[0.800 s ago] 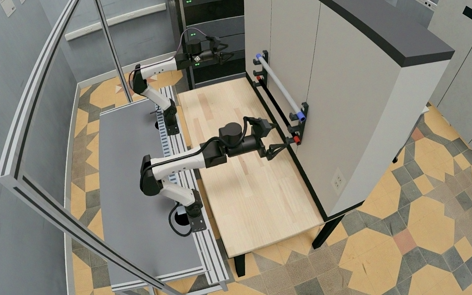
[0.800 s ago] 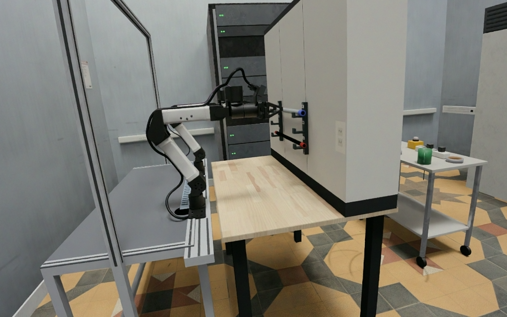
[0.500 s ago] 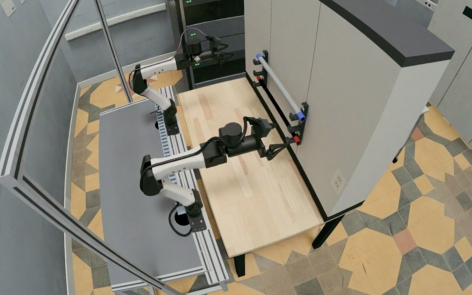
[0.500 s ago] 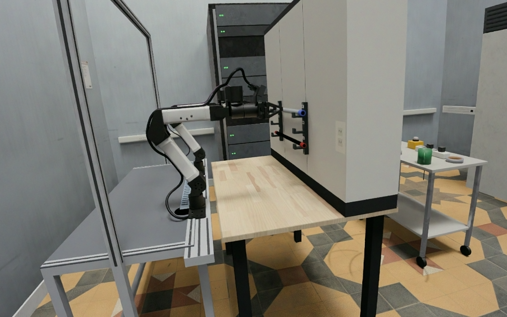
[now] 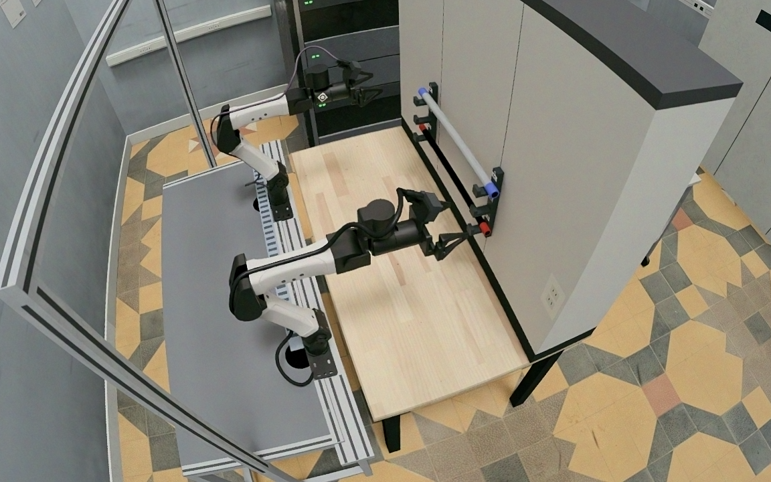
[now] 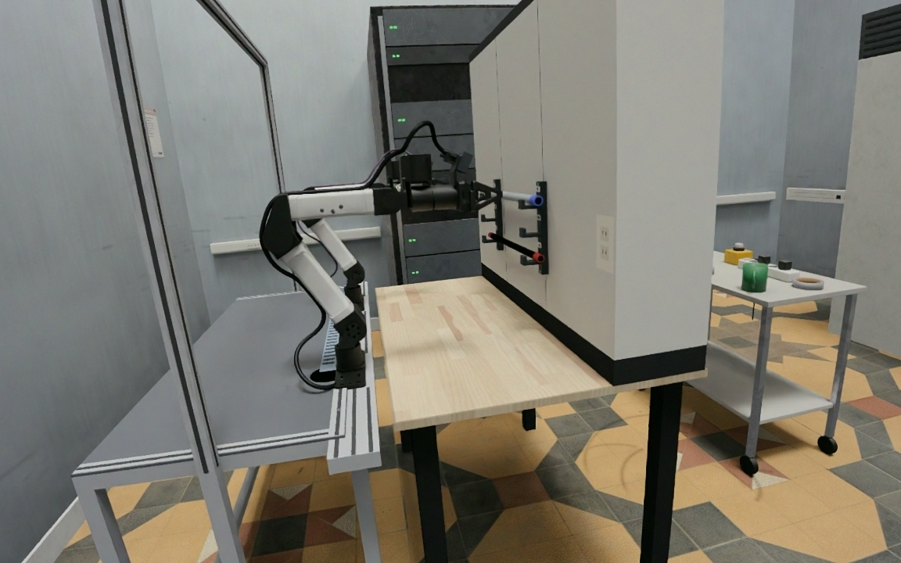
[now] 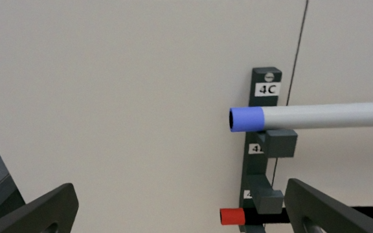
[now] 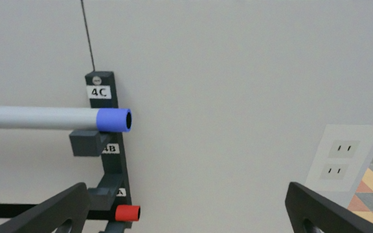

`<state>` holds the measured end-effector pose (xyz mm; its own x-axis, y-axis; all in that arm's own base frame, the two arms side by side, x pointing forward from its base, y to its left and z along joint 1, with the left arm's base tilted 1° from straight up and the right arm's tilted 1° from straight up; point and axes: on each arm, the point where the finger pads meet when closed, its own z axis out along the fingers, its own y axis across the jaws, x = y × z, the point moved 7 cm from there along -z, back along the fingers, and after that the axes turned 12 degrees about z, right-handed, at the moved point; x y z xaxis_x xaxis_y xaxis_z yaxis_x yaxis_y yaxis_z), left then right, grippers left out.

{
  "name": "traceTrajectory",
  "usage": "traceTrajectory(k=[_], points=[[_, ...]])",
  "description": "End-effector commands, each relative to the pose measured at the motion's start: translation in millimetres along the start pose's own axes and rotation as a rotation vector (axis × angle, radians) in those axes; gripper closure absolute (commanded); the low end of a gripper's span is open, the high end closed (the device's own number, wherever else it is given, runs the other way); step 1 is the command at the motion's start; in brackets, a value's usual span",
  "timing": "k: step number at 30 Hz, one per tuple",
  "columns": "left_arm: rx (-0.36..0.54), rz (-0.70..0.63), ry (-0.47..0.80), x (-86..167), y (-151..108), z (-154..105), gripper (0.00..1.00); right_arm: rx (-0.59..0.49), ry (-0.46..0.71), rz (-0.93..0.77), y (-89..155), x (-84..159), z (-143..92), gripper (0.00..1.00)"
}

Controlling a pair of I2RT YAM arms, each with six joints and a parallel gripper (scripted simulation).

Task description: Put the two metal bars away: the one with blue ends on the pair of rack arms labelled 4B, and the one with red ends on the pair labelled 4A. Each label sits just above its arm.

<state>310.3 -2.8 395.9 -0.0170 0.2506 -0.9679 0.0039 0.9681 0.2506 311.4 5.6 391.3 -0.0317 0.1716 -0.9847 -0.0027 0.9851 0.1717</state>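
Note:
The silver bar with blue ends point(image 5: 457, 134) point(image 6: 515, 195) point(image 7: 329, 116) point(image 8: 37, 118) rests across the top arms of the dark wall rack point(image 6: 543, 218) point(image 7: 263, 101) point(image 8: 103, 103), under label 4C. The black bar with red ends point(image 5: 448, 171) point(image 6: 513, 246) point(image 7: 232, 216) point(image 8: 127, 213) rests on the lowest arms, labelled 4A. The middle arms point(image 7: 270, 202) point(image 8: 100, 198), 4B, hold nothing. My left gripper point(image 5: 376, 84) point(image 7: 181, 190) is open and empty, off the rack's far end; the exterior view hides it. My right gripper point(image 5: 463, 217) point(image 8: 186, 191) is open and empty, out in front of the rack's near end.
The rack hangs on a beige partition point(image 5: 556, 149) point(image 6: 576, 140) above a wooden table point(image 5: 424, 311) point(image 6: 439, 378). A wall outlet point(image 5: 552, 296) point(image 6: 604, 242) point(image 8: 343, 157) lies beyond the near end. A server rack point(image 5: 352, 45) point(image 6: 429, 115) stands at the back.

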Motion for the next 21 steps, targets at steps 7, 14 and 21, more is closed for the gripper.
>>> traceTrajectory(k=[7,14,21], points=[[-0.004,0.130,-0.003,4.8,-14.5,-5.6,0.00,0.011,-0.012,-0.133,11.2,7.9,-5.6,0.00],[-0.004,0.194,-0.004,6.7,-21.2,-7.6,0.00,0.011,-0.013,-0.198,17.2,12.5,-7.4,0.00],[-0.004,0.285,-0.005,9.4,-30.6,-10.5,0.00,0.012,-0.013,-0.289,25.6,19.0,-9.9,0.00]])
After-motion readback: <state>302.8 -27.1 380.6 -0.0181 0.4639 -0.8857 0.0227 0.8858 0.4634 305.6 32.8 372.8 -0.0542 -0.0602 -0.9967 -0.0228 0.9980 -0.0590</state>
